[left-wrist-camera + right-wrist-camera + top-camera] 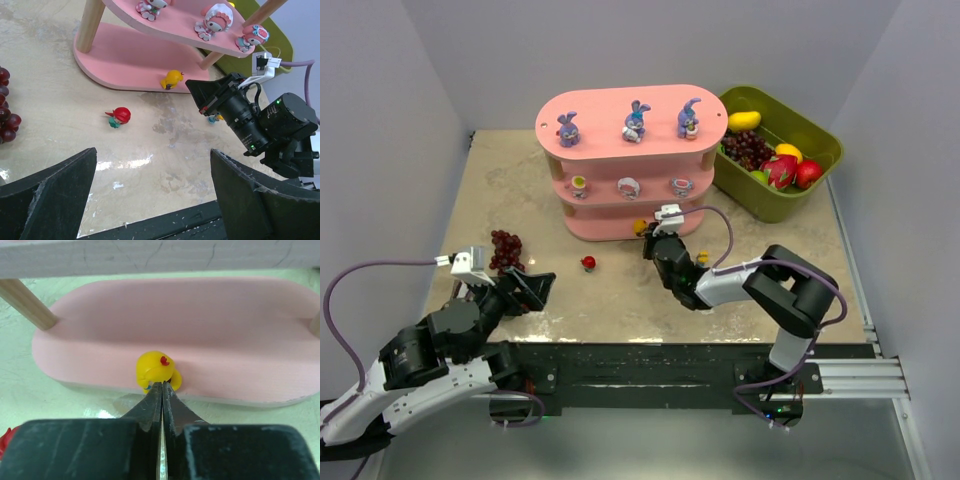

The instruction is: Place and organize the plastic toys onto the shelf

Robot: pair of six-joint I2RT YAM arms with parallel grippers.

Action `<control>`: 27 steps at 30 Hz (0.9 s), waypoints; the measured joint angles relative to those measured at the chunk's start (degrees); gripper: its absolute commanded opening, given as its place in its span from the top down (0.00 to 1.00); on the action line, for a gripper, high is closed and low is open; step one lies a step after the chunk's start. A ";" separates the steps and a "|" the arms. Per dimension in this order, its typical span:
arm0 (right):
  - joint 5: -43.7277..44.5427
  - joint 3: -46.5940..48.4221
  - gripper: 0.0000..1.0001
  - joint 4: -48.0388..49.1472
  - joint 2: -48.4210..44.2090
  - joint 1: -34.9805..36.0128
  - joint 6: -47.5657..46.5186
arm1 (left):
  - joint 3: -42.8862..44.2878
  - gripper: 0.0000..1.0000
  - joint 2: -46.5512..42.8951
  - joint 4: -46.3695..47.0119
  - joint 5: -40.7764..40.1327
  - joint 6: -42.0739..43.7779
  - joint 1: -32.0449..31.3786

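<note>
The pink shelf (pixel 603 112) holds three purple-blue bunnies (pixel 637 121) on its top board and three pink-and-white figurines (pixel 628 186) on the middle board. A yellow toy (pixel 154 367) sits at the front edge of the bottom board (pixel 210 325). My right gripper (pixel 162 385) is shut, its tips touching the yellow toy's back. A red toy (pixel 120 116) lies on the table in front of the shelf. A small orange toy (pixel 216 118) lies beside my right arm. My left gripper (pixel 152 152) is open and empty, raised near the table's front edge.
A dark red grape bunch (pixel 505 247) lies on the table at the left, near my left gripper. An olive-green bin (pixel 823 137) with fake fruit stands right of the shelf. Wooden posts (pixel 26 303) hold up the shelf boards.
</note>
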 measured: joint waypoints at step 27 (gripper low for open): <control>-4.94 4.50 1.00 0.50 8.15 -0.07 -1.40 | 0.00 0.00 -0.33 -0.15 0.00 -0.04 0.00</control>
